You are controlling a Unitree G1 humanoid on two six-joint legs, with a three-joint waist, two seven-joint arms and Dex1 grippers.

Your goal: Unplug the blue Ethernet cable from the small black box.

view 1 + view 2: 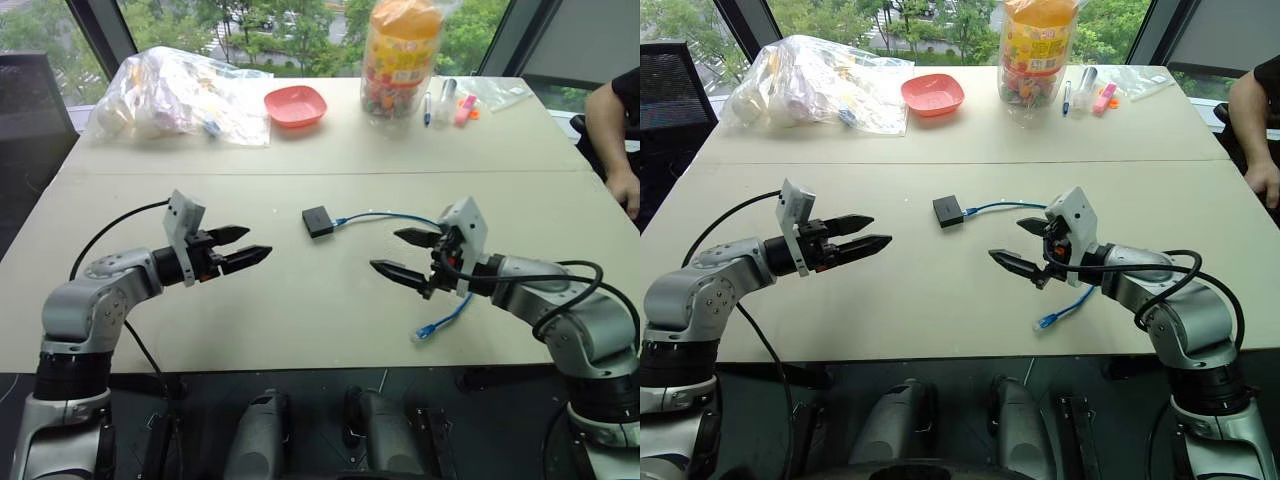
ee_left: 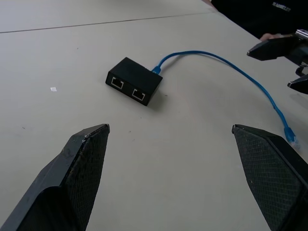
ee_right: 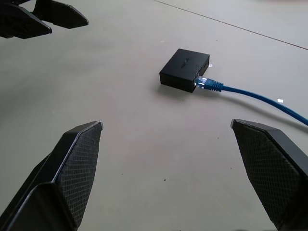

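The small black box (image 1: 318, 221) lies flat near the middle of the table, between my two grippers and a little beyond them. The blue Ethernet cable (image 1: 390, 215) is plugged into the box's right side (image 3: 204, 83). It curves right, passes behind my right gripper (image 1: 386, 250), and its free plug (image 1: 428, 330) rests near the front edge. The left wrist view shows two empty ports on the box (image 2: 134, 81). My left gripper (image 1: 255, 243) hovers to the box's left, open and empty. The right gripper is also open, holding nothing, with the box ahead of it.
At the table's far side are a clear plastic bag (image 1: 180, 95), a pink bowl (image 1: 295, 105), a tall jar of sweets (image 1: 402, 55) and some pens (image 1: 445, 100). A person's arm (image 1: 615, 130) rests at the right edge.
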